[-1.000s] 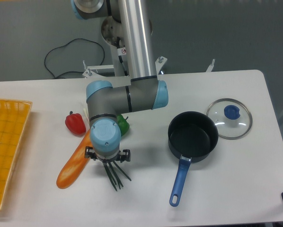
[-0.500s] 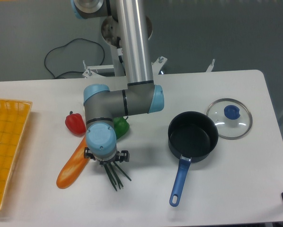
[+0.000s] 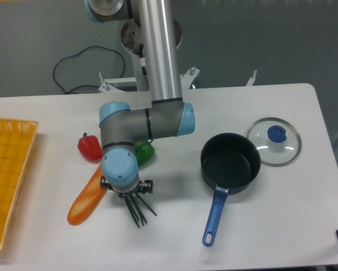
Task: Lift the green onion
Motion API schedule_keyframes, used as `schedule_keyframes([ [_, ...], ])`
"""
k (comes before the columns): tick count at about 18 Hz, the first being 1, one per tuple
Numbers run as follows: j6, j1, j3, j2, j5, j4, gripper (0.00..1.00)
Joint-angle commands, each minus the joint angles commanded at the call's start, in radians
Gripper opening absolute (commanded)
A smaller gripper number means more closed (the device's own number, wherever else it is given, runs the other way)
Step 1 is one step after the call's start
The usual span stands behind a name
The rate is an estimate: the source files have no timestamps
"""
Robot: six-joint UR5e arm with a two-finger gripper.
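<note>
The green onion [image 3: 137, 208] lies on the white table; only its dark green stalk tips show, fanning out toward the front edge. The rest of it is hidden under my wrist. My gripper [image 3: 124, 192] points straight down over the onion, and its light-blue wrist housing covers the fingers. Only small black parts stick out at either side, so I cannot make out how far apart the jaws stand or whether they touch the stalks.
A baguette [image 3: 88, 196] lies diagonally just left of the gripper. A red pepper [image 3: 90, 147] and a green pepper [image 3: 144, 151] sit behind it. To the right are a black saucepan [image 3: 230, 162] with a blue handle and a glass lid [image 3: 273, 141]. A yellow basket [image 3: 8, 175] stands at the left edge.
The arm moved slightly lower over the last second. Onion tips have not moved.
</note>
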Motion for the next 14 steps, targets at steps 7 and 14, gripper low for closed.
schedule_keyframes([
  [7, -0.003, 0.0, 0.002, -0.005, 0.0, -0.003, 0.51],
  [14, -0.002, 0.002, 0.017, 0.008, -0.006, -0.011, 0.22],
])
